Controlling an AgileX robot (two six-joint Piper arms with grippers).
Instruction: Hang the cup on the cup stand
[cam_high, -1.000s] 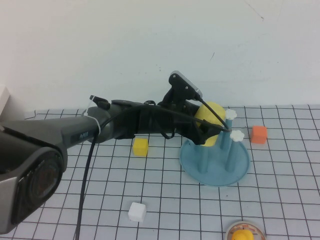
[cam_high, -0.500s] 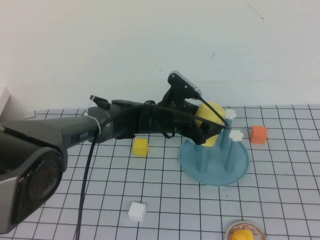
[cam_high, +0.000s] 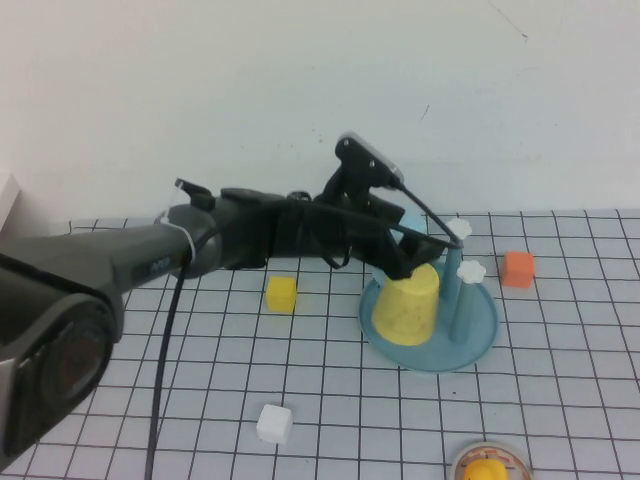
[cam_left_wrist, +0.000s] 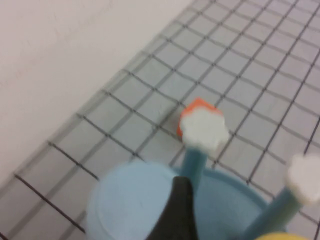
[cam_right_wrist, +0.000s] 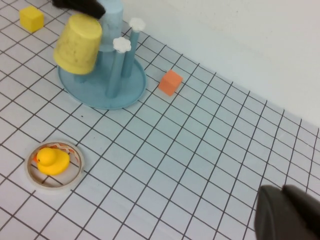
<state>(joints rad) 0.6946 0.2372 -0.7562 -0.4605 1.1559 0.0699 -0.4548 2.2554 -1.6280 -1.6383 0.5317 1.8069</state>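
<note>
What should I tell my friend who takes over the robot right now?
Left tool: over the stand, just above the cup; it is open.
Right tool: parked away from the stand, only its dark tip shows.
Cup: yellow, upside down on the stand, tilted; it seems to sit over a peg, but the peg is hidden.
A pale blue cup is on the stand too.
Done: cup brought to the stand.
Left: check the cup holds, then pull the left arm away.

Gridded table (cam_high: 560, 400) — cup stand (cam_high: 480, 335), cubes (cam_high: 281, 293).
</note>
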